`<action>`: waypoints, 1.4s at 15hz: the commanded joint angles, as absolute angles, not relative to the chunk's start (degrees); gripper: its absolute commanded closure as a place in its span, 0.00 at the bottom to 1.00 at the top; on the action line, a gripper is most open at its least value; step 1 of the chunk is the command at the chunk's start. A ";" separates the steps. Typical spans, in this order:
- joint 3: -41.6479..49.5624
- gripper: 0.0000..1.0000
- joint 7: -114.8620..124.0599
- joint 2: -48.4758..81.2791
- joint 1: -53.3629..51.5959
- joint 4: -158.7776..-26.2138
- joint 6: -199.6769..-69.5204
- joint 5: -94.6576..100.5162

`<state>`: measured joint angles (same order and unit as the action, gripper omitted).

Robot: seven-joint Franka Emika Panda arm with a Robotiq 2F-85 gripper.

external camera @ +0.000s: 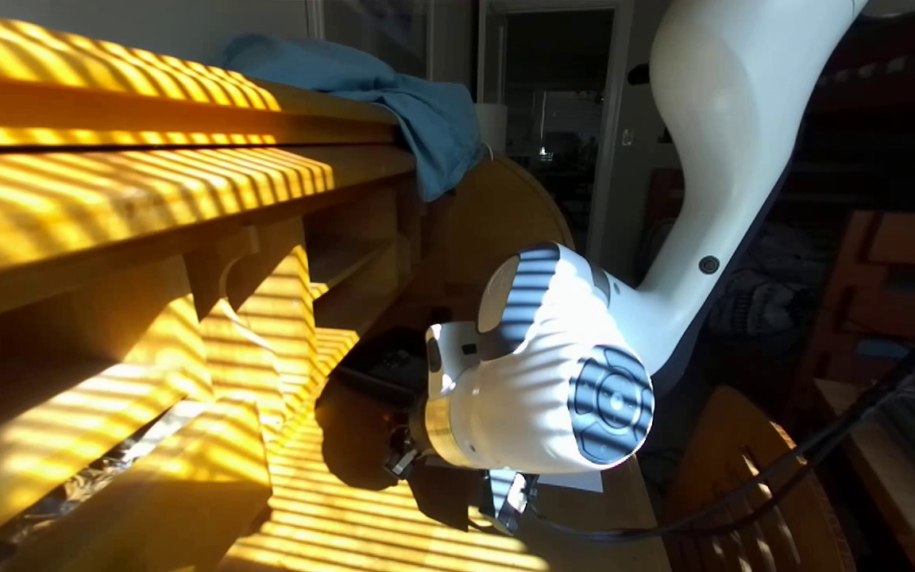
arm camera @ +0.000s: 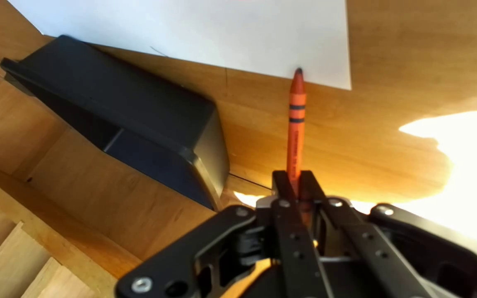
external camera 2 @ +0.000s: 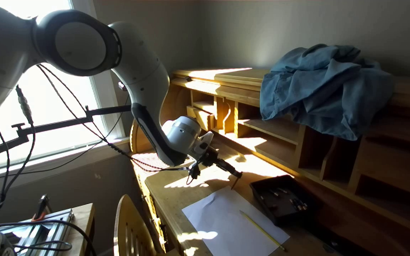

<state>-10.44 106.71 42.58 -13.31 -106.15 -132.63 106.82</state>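
Observation:
My gripper (arm camera: 296, 182) is shut on an orange-red crayon (arm camera: 296, 132) with a dark tip, pointing away from the fingers. In an exterior view the gripper (external camera 2: 238, 175) holds the crayon (external camera 2: 234, 184) tilted tip down over the desk, by a corner of the white paper (external camera 2: 219, 217). In the wrist view the tip overlaps the edge of the paper (arm camera: 205, 33); I cannot tell whether it touches. A yellow pencil (external camera 2: 262, 229) lies on the paper. A black tray (external camera 2: 258, 199) with several crayon-like sticks stands beside the paper; its outer wall shows in the wrist view (arm camera: 139, 99).
The wooden desk (external camera 2: 166, 185) has a hutch with open compartments (external camera 2: 276, 129) behind the tray. A blue cloth (external camera 2: 319, 89) hangs over the hutch top. A wooden chair (external camera 2: 130, 227) stands at the desk's front. Cables (external camera: 664, 528) trail from the gripper. Strong striped sunlight falls across the desk.

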 commanded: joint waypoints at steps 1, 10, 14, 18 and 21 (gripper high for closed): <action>-11.26 0.98 106.80 42.45 -12.17 -107.08 -132.47 107.23; -11.55 0.98 105.92 41.44 -11.72 -107.69 -132.62 106.60; -12.19 0.98 102.75 41.61 -11.80 -107.56 -133.18 105.41; -12.61 0.98 102.61 40.67 -11.87 -108.34 -132.62 104.98; -12.68 0.98 102.89 39.97 -11.94 -109.12 -132.20 104.72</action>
<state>-11.83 104.03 42.40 -12.74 -106.39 -132.52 106.32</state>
